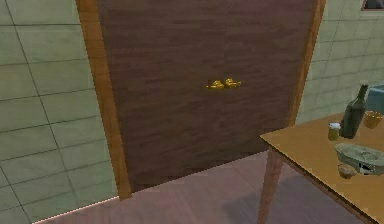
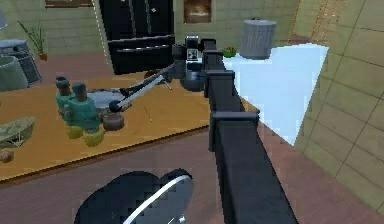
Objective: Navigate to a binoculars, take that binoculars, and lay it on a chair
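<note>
In the arm side view my arm (image 2: 235, 130) reaches out over a wooden table (image 2: 150, 135). The gripper (image 2: 122, 101) points toward the view's left, its thin fingers ending by a grey plate (image 2: 103, 97) and a small dark brown thing (image 2: 113, 121). With these things on the tabletop right behind its far end, I cannot tell whether it holds anything. Teal binoculars stand on end just left of the plate, with their yellow front ends down.
The forward view faces a dark wooden door (image 1: 190, 100) with a gold handle (image 1: 222, 83) between tiled walls; the table corner (image 1: 300, 150) with a dark bottle (image 1: 354, 112) juts in at its right. Beyond the table stand a black fridge (image 2: 150, 35) and a grey bin (image 2: 258, 38).
</note>
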